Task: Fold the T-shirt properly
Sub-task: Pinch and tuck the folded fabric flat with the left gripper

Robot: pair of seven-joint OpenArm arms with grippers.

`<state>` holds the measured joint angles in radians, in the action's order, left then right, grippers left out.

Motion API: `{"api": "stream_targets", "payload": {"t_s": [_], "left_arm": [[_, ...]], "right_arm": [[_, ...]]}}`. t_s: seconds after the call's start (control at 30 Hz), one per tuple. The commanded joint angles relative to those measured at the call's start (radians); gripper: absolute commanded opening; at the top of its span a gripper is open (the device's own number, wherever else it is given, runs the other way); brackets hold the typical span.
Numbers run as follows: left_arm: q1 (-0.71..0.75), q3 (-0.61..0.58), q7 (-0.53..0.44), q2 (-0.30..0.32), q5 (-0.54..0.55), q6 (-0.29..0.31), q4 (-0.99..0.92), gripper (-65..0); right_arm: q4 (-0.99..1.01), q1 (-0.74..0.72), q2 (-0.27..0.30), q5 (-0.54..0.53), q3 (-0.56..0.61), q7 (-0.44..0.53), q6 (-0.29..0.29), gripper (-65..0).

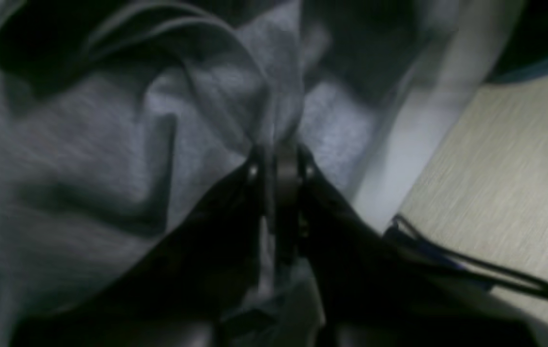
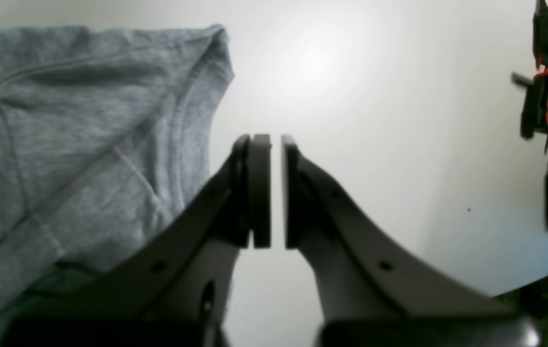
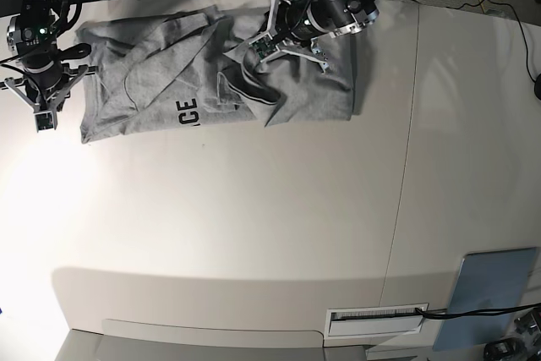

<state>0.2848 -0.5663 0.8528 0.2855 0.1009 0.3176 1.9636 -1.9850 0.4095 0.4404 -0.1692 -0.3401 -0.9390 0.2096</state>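
Table (image 3: 254,234): wide, pale; the T-shirt (image 3: 152,82) lies bunched along its far edge, between the two arms. Not flat and not a tidy fold: fabric is doubled over in loose ridges, a strip of black lettering showing on the near side, a rumpled flap drawn up under the left gripper.

Left gripper (image 1: 278,164): fingers pressed together on a raised pleat of grey cloth, the garment spreading away on both sides of it. Wrist view blurred.

Right gripper (image 2: 276,193): holds nothing, narrow gap between the pads, bare table beneath; a hemmed corner of the shirt lies just beside it.

Judgement: early to middle stage. One fold appears in progress; smoothing, squaring and the final folds are left.
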Motion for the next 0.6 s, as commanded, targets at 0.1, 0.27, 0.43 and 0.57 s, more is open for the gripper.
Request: {"api": "stream_targets", "payload": {"t_s": [0.1,0.27,0.43,0.57], "left_arm": [[-0.005,0.0,-0.022,-0.003,0.067,-0.014,0.036,-64.6],[-0.034,0.0,-0.003,-0.003,0.087,-0.067,0.036,-64.5],[-0.071,0.0,0.058,-0.003,0.087,-0.065,0.036,-63.4],[-0.066,0.0,0.069,-0.003,0.087,-0.018,0.035,-59.7]], "right_arm": [[-0.018,-0.005,0.017,0.006,-0.009,0.015,-0.005,-60.8],[-0.018,-0.005,0.017,0.006,-0.009,0.014,-0.005,-60.8],[-0.018,-0.005,0.017,0.006,-0.009,0.006,-0.005,-60.8],[-0.018,-0.005,0.017,0.006,-0.009,0.003,-0.005,-60.8]]}}
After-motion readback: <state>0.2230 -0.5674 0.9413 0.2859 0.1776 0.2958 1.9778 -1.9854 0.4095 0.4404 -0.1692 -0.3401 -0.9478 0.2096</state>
